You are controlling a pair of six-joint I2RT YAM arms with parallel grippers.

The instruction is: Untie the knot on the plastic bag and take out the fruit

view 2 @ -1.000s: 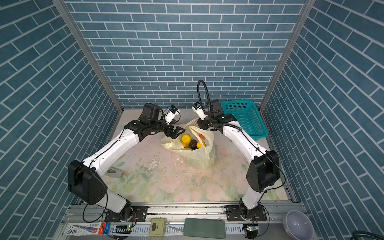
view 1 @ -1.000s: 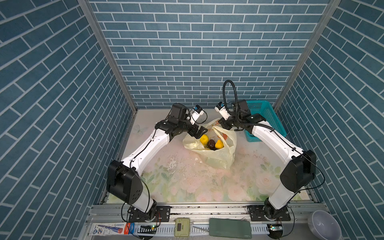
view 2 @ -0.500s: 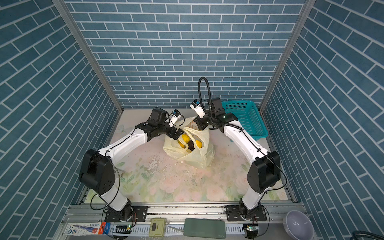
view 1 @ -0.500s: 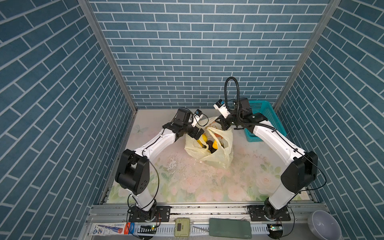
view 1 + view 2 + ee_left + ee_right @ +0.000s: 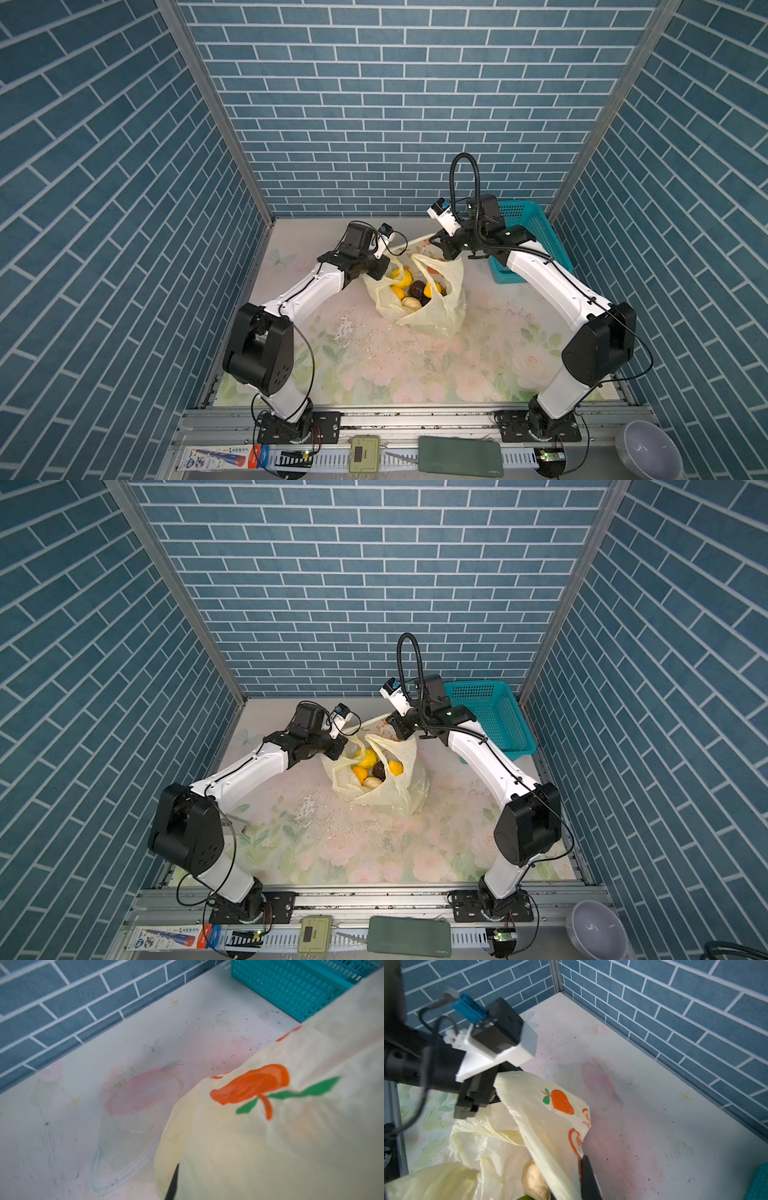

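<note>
Beside the basket (image 5: 528, 216), the bag (image 5: 444, 320) gapes on the desk (image 5: 415, 374), fruit (image 5: 417, 288) inside; both my jaws pinch its rim. Best hold it taut, mouth wide, without tearing.

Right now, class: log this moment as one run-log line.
left gripper: shut on plastic bag rim | right gripper: shut on plastic bag | mouth: open | fruit: inside bag | teal basket: beside right arm

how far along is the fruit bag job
Done: the plastic bag gapes open, untied. In hand: left gripper and right gripper each pinch its rim, holding the mouth wide. Left to do: every visible fruit lies inside; none is out.
</note>
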